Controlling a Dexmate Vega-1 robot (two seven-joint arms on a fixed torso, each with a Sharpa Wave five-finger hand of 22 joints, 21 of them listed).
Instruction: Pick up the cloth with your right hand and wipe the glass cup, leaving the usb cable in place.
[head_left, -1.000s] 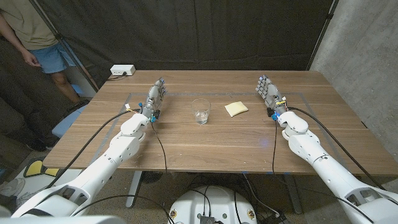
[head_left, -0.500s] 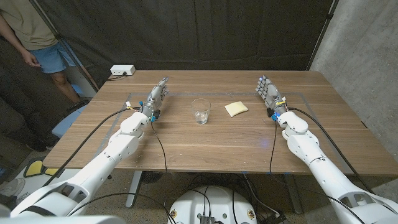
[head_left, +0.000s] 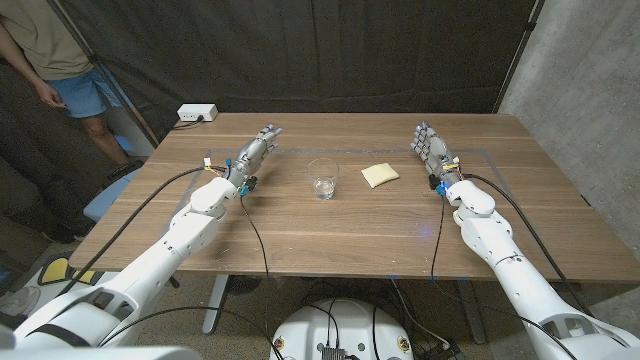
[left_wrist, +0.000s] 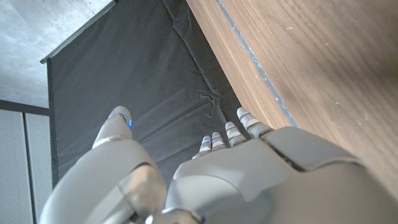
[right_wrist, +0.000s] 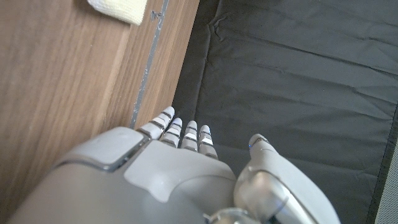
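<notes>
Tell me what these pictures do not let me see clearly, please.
- USB cable: none can be made out on the table in the head view.
- Cloth: cut off by the picture edge in the right wrist view.
- Glass cup: too small in the head view to tell its contents.
- Person: cut off by the head view's edge.

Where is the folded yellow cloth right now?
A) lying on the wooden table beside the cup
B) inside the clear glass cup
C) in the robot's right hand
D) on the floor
A: the folded yellow cloth lies on the wooden table, apart from the clear glass cup and the right hand.
</notes>
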